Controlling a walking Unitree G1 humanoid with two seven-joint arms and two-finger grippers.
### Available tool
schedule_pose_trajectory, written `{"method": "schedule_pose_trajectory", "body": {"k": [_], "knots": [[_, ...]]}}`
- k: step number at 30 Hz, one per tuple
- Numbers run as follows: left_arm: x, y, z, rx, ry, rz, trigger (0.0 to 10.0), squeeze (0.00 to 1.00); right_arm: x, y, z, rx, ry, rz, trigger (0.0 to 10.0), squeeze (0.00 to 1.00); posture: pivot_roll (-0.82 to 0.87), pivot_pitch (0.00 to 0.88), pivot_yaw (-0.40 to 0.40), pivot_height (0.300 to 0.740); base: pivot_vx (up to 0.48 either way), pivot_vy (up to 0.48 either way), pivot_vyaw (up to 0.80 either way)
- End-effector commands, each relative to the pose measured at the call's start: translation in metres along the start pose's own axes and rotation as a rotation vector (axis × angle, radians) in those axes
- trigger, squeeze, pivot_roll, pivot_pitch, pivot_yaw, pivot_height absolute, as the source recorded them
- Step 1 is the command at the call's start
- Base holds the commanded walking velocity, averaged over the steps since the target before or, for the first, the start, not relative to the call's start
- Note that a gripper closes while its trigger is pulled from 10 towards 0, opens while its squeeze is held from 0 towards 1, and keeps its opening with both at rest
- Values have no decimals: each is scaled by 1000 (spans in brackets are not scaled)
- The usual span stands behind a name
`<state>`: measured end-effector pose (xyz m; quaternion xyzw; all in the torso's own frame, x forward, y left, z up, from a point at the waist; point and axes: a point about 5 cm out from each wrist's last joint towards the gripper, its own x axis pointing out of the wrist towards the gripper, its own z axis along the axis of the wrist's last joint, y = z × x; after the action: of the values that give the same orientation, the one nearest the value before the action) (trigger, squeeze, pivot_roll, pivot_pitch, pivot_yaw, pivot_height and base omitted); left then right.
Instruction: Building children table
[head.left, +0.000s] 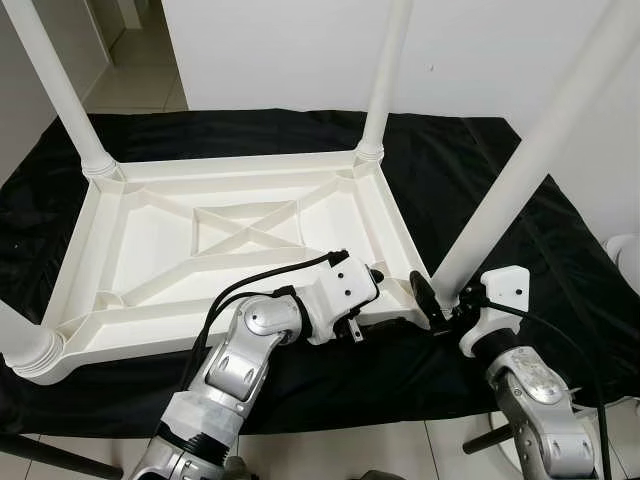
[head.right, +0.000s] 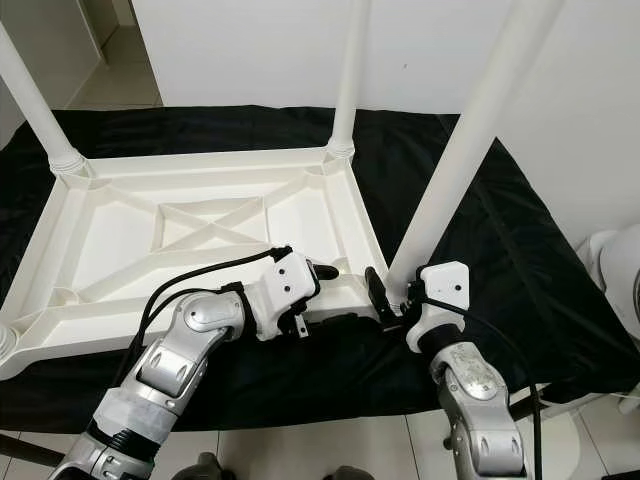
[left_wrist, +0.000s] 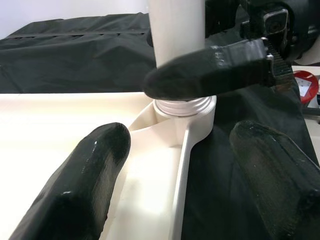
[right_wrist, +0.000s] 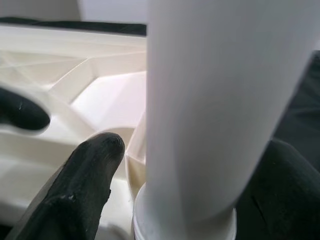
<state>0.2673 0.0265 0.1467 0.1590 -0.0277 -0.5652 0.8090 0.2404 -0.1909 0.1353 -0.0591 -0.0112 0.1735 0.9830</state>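
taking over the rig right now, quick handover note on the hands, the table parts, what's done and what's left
Right hand: fingers either side of the base of the near-right leg, which leans in its corner socket; grip not confirmed.
Left hand: open, one finger inside the rim of the tabletop by that corner.
Tabletop lies upside down on the black cloth. The other three legs are in their sockets.
Left: straighten and seat the leaning leg, then turn the table upright.

Setting: room in a home, table-height work area.
Pale floor tiles (head.left: 130, 85), plain white wall (head.left: 280, 50), black cloth (head.left: 480, 170) spread over a table, upturned white plastic children's table (head.left: 150, 250) lying on it.
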Motion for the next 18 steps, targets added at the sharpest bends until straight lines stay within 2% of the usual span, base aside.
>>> {"method": "schedule_pose_trajectory", "body": {"k": [1,6,8,13,14,15,16,17,18], "knots": [[-5,4,0,-29,-5,58,10000,0,3,-6,-3,1,9,78,10000,0,-36,0,-11,740,0,0,0],[-8,5,1,-41,-9,37,10000,0,11,-12,-8,-8,45,180,10000,0,-28,0,-9,740,0,0,0],[-8,6,2,-38,-8,41,10000,0,20,-19,-10,-39,58,222,10000,0,-16,0,-11,740,0,0,0],[-8,6,2,-38,-9,43,10000,0,25,-20,-11,-54,58,244,10000,0,-16,0,-11,740,0,0,0],[-7,5,3,-37,-11,41,10000,0,31,-19,-11,-65,56,275,8039,0,-8,0,-14,740,0,0,0],[-6,3,4,-36,-12,39,10000,0,36,-17,-11,-72,52,301,4706,0,-8,0,-15,740,0,0,0],[-5,2,5,-35,-14,38,10000,0,38,-15,-11,-74,51,318,4706,0,-8,0,-15,740,0,0,0],[-4,2,6,-36,-15,37,10000,0,40,-15,-11,-70,46,334,2980,0,-7,0,-15,740,0,0,0],[-4,1,7,-37,-15,36,10000,0,40,-15,-11,-67,43,342,2980,0,-7,0,-15,740,0,0,0]]}}
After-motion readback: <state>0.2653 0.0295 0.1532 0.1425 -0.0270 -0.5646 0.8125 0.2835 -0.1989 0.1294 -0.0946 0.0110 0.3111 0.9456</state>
